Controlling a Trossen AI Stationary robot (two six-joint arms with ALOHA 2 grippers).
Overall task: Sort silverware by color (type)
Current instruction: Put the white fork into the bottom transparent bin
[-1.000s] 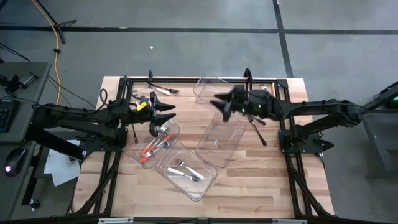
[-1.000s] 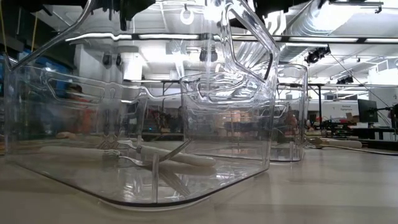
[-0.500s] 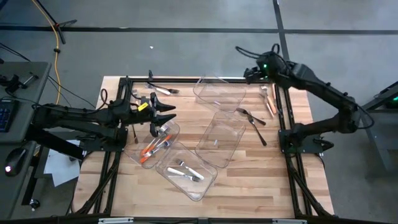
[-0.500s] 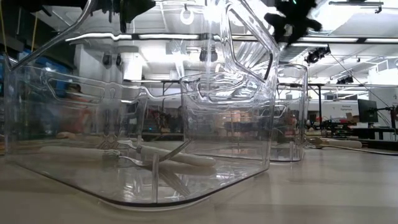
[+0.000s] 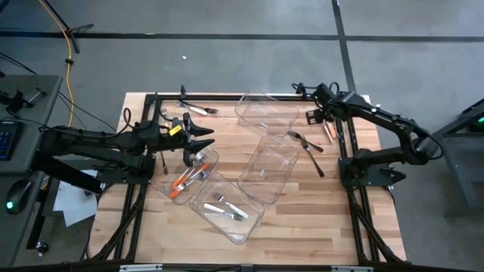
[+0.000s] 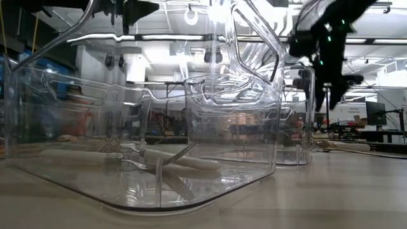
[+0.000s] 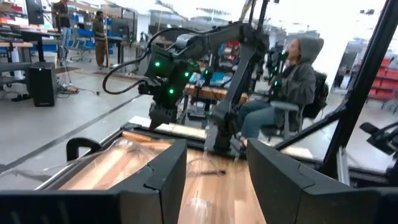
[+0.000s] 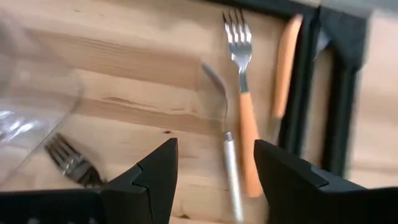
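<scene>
My right gripper [image 5: 314, 116] hangs open at the far right of the table, pointing steeply down, and holds nothing. Below it lie an orange-handled fork [image 8: 245, 118], a pale-handled spoon [image 8: 227, 155] and an orange-handled knife [image 8: 285, 62], flat on the wood by the right rail. Two black forks lie nearer the middle. My left gripper [image 5: 203, 140] waits open and level at the left, above a clear bin [image 5: 168, 190] that holds orange-handled silverware [image 5: 185, 178]. White-handled silverware [image 5: 227, 208] lies in the near bin [image 5: 249, 224].
Two more clear bins stand mid-table, one at the far edge [image 5: 266, 112] and one nearer [image 5: 268, 170]. Dark silverware [image 5: 197, 109] lies at the far left. A black frame rail [image 5: 344, 140] runs along the right side. A seated person [image 7: 292, 87] shows beyond the table.
My right gripper has swung from above the middle bins toward the table's far right corner, then tipped from roughly level to steeply downward and sunk toward the silverware by the right rail. Its fingers have stayed open. The silverware and bins have not moved.
</scene>
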